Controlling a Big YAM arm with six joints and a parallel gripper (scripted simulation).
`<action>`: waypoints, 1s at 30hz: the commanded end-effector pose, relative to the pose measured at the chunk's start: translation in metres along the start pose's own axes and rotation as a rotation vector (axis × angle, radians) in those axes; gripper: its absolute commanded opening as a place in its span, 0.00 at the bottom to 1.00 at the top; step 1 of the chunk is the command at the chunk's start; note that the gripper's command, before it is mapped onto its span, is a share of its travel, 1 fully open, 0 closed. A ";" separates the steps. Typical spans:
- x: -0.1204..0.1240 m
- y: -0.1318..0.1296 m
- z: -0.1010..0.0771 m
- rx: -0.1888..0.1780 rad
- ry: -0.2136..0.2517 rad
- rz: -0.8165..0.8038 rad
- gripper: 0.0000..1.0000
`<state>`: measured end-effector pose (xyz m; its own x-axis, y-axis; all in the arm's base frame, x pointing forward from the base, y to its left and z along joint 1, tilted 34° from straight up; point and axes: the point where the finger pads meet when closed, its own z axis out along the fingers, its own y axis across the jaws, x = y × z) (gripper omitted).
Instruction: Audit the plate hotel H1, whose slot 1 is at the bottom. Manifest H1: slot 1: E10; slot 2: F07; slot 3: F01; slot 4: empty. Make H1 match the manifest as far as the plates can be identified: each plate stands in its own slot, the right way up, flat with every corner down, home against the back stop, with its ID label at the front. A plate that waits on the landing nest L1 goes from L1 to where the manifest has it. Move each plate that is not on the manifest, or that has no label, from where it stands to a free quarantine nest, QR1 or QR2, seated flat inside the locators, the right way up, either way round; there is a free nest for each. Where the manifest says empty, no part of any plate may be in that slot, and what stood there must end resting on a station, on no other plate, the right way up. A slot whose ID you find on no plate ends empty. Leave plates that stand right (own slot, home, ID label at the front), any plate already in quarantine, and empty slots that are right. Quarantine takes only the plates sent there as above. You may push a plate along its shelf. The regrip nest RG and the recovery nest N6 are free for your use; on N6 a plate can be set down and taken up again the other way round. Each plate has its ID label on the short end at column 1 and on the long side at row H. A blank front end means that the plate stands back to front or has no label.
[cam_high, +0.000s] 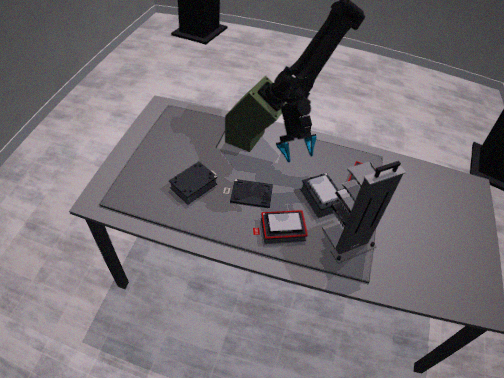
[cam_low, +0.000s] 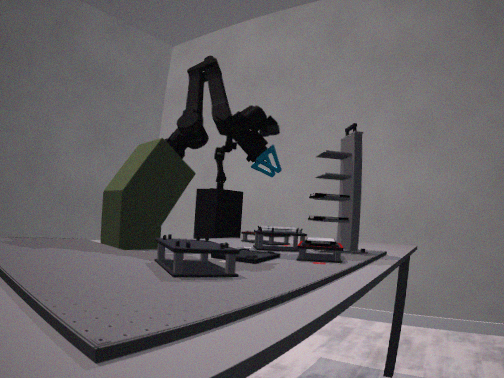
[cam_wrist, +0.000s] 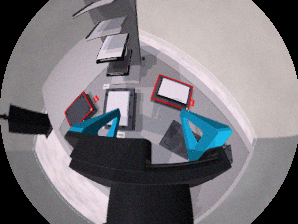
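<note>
The gripper hangs high above the table with its two teal fingers spread wide and nothing between them; below, a white-topped plate sits in a red-framed nest; a second red-framed nest lies to the left, its top dark; between them stands a dark nest carrying a white plate; the plate hotel rises at the top, shelves stacked along its post.
</note>
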<state>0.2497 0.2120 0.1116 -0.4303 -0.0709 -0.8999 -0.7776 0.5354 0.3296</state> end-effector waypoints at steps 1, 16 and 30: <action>-0.010 0.012 0.003 -0.014 -0.010 0.025 1.00; -0.036 0.057 0.012 -0.022 -0.038 0.017 1.00; -0.043 0.100 0.014 -0.027 -0.044 0.025 1.00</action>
<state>0.1955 0.2673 0.1463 -0.4407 -0.0692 -0.8950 -0.7716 0.5386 0.3383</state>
